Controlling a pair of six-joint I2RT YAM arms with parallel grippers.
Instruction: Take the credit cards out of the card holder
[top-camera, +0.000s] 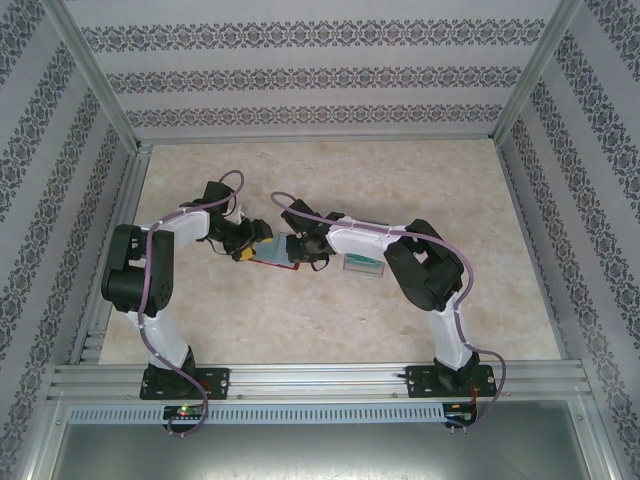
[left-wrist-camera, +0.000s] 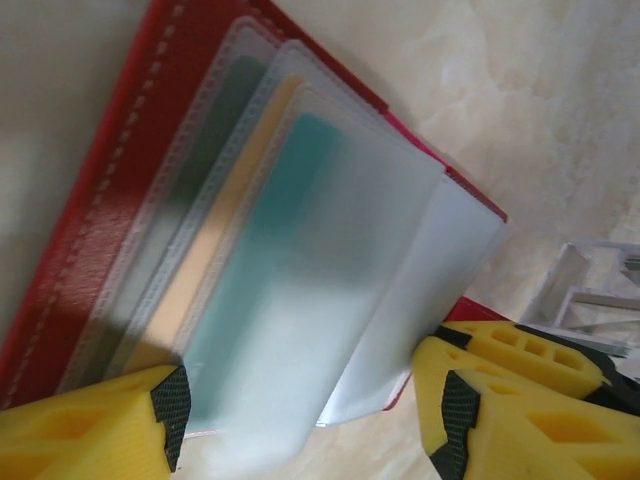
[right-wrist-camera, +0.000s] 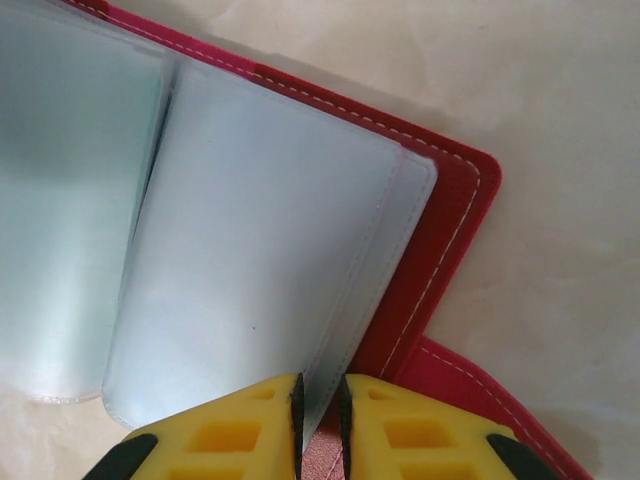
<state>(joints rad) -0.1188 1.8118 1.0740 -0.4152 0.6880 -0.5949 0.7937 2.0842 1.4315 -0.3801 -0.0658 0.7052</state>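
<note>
While a teal card (top-camera: 362, 265) lies in a clear box right of centre, the card holder (left-wrist-camera: 100, 200) has a pocketed teal card (left-wrist-camera: 290, 250) and a beige card (left-wrist-camera: 232, 205) inside; most work remains. The left claw (left-wrist-camera: 310, 410) gapes wide, and the right claw (right-wrist-camera: 320, 400) is slightly open at the edge of a clear sleeve.
</note>
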